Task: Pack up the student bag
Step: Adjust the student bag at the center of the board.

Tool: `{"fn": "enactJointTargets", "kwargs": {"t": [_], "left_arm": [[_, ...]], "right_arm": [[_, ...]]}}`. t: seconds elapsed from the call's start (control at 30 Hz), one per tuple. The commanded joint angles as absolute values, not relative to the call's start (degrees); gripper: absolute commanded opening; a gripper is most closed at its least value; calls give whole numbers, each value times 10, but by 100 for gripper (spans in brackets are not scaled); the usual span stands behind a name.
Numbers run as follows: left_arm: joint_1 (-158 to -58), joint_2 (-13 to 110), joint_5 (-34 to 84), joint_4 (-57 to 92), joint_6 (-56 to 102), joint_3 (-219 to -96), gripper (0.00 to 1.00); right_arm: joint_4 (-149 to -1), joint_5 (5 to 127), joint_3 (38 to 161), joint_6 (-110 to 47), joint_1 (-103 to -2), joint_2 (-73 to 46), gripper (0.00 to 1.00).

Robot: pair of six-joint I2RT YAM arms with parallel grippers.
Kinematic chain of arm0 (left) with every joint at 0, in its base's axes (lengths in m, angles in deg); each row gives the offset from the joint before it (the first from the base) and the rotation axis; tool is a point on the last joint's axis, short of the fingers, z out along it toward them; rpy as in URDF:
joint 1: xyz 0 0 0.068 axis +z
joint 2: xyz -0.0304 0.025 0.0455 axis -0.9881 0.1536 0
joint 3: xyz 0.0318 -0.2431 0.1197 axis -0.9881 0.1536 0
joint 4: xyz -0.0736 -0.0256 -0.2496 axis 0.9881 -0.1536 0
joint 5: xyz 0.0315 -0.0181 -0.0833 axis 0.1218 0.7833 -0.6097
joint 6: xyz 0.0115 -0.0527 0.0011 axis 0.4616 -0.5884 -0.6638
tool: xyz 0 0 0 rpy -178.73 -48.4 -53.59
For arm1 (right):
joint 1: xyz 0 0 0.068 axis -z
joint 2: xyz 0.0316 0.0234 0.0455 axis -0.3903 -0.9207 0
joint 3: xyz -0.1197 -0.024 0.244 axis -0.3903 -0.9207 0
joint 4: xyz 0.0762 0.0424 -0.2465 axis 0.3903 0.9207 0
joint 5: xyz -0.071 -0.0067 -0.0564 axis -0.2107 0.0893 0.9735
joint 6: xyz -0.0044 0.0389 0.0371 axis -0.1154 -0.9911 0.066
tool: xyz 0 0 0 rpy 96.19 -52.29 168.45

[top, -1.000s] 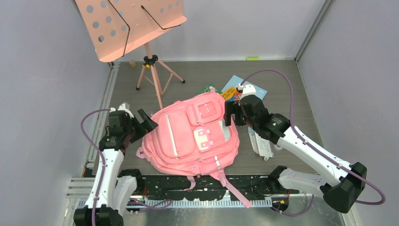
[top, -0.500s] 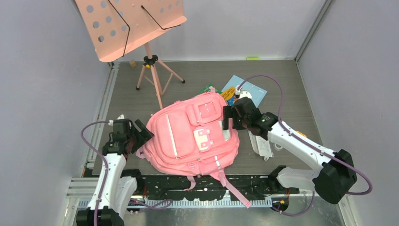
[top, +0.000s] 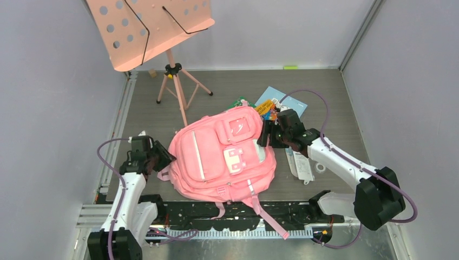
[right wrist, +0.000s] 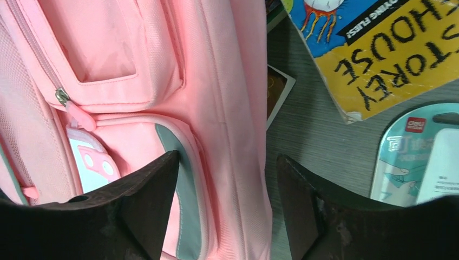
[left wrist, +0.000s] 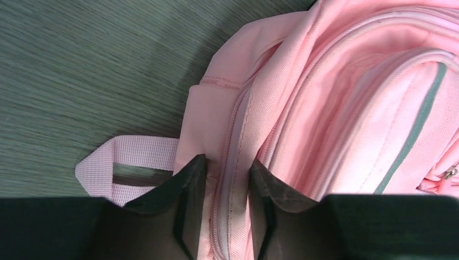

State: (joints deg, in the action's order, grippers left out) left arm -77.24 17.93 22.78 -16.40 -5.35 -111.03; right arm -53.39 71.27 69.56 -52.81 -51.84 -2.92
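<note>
The student bag (top: 222, 157) is a large pink backpack lying flat in the middle of the table, front pockets up. At its left edge my left gripper (top: 162, 157) pinches the side. In the left wrist view the gripper (left wrist: 227, 168) has both fingers pressed on the pink zip seam of the bag (left wrist: 335, 81). My right gripper (top: 265, 135) sits at the bag's upper right edge. There the gripper (right wrist: 227, 162) stands open astride the bag's (right wrist: 205, 65) edge, one finger over the fabric and the other over bare table.
A yellow and blue book (right wrist: 379, 49) and other books (top: 265, 106) lie behind the bag's top right. A pale blister pack (top: 300, 165) lies to its right. A salmon-pink music stand (top: 151, 27) on a tripod stands at the back left. A pink strap loop (left wrist: 135, 162) lies beside my left fingers.
My left gripper has come in to the bag's left edge and closed on its seam. My right gripper has settled lower at the bag's right edge and its jaws have narrowed.
</note>
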Motion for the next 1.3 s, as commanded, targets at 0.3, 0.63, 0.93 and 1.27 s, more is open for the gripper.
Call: {"fn": "enactJointTargets", "kwargs": {"t": [0.3,0.63,0.93,1.27], "left_arm": [[-773,209,68,-102,4,-1172,0],[-788,217,-16,-72,7,-1243,0],[-865,315,-20,-75,27,-1304,0],[-906,338,51,-71,-4,-1267,0]], "right_arm": [[-538,665,724,-522,-504,17,0],[-439,813,812,-491,-504,116,0],[-481,888,893,-472,-497,4,0],[-486,862,956,-449,-456,-113,58]]}}
